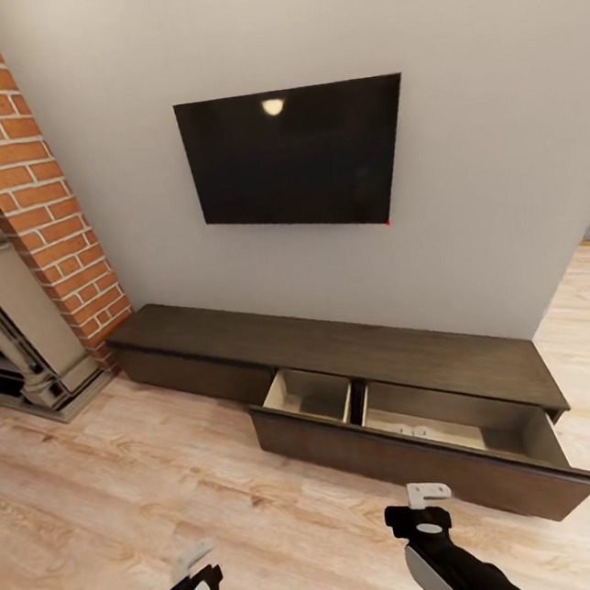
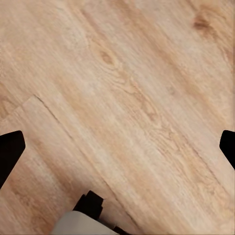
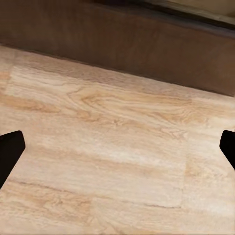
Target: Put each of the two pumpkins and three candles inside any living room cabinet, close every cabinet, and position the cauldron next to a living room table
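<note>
Both grippers, left (image 1: pixel 194 559) and right (image 1: pixel 428 493), hang spread wide and empty above the pale wood-plank floor (image 1: pixel 126 500), just before the long, low dark-brown wooden cabinet (image 1: pixel 338 345), whose right-hand drawer (image 1: pixel 424 441) stands pulled out beneath a wall-mounted black television (image 1: pixel 295 156).

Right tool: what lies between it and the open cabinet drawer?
Bare wood floor between right tool and drawer, seen in head and right wrist views.

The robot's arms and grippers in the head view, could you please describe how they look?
Both arms have glossy black housings with light grey-white shell panels. The left gripper ends in pale grey, blurred fingers on a black wrist block. The right gripper has a light grey bracket-like finger piece above a black wrist with a round grey ring. In each wrist view, black fingertips show at both edges. No cables or markings are visible.
</note>
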